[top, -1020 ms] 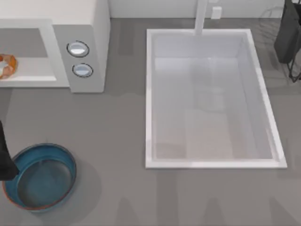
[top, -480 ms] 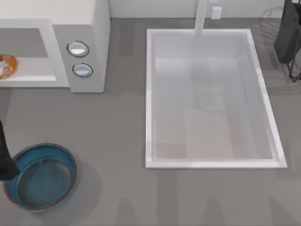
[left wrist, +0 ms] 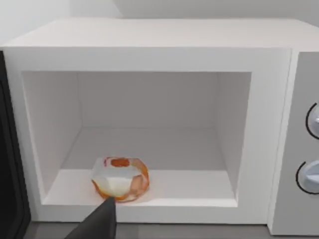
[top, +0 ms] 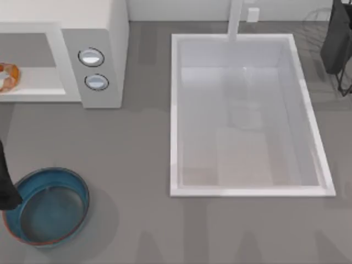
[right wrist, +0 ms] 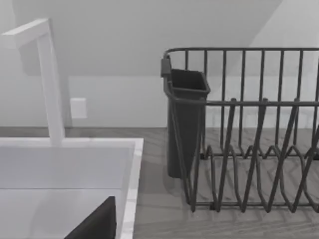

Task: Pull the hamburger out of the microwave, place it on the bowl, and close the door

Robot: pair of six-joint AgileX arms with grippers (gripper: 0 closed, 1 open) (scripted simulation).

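The hamburger (left wrist: pixel 119 178) lies on the floor of the microwave (left wrist: pixel 149 55), near the front lip of the open cavity; it also shows at the top view's left edge as the hamburger (top: pixel 6 77). The microwave (top: pixel 104 33) stands at the back left with its dark door (left wrist: pixel 10 164) swung open. The dark-blue bowl (top: pixel 47 206) sits at the front left. My left arm (top: pixel 4 184) reaches in at the left edge beside the bowl. A dark part of my left gripper (left wrist: pixel 97 224) hangs well short of the hamburger, apart from it. My right arm (top: pixel 336 38) is out of the top view.
A white sink basin (top: pixel 176 110) with a faucet (top: pixel 235 19) takes up the middle and right of the table. A dark dish rack (right wrist: pixel 249 129) with a cutlery cup (right wrist: pixel 185 119) stands at the back right. Two knobs (top: pixel 91 56) face forward on the microwave's grey panel.
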